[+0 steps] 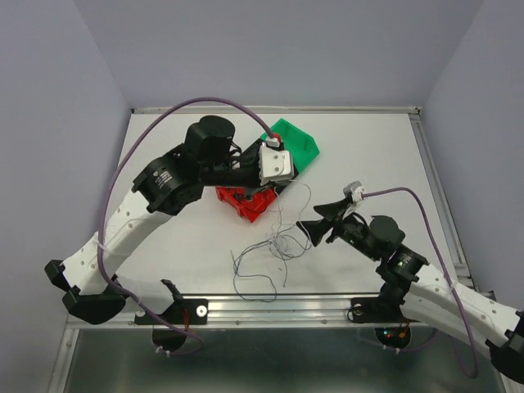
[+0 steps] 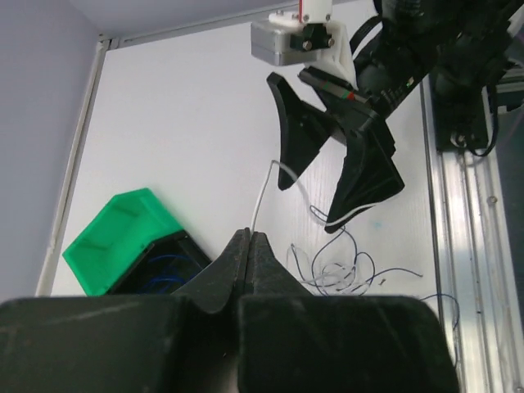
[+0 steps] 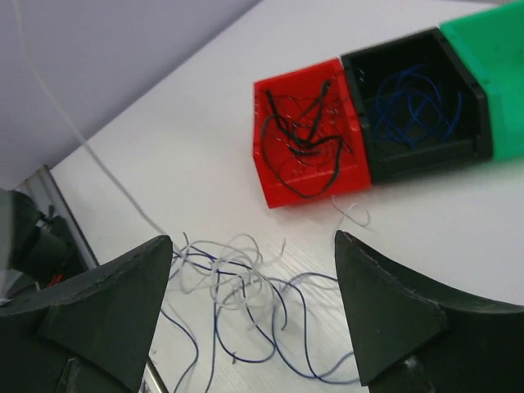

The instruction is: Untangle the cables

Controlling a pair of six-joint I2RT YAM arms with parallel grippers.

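Observation:
The cables point(image 1: 274, 247) lie as a loose clump of thin dark blue and whitish strands on the white table, also seen in the right wrist view point(image 3: 237, 278) and the left wrist view point(image 2: 344, 270). My left gripper point(image 2: 250, 237) is shut on one whitish cable point(image 2: 260, 196). That strand rises from the clump point(image 3: 82, 147) to the pinched tips. In the top view the left gripper point(image 1: 283, 190) hangs over the bins. My right gripper point(image 1: 317, 219) stands open just above the clump's right side, nothing between its fingers point(image 3: 393, 311).
A red bin point(image 3: 270, 176) holding black wires, a black bin point(image 3: 360, 115) holding blue wires and a green bin point(image 3: 491, 74) sit in a row behind the clump. The table's metal front rail point(image 1: 270, 307) runs close to the near strands.

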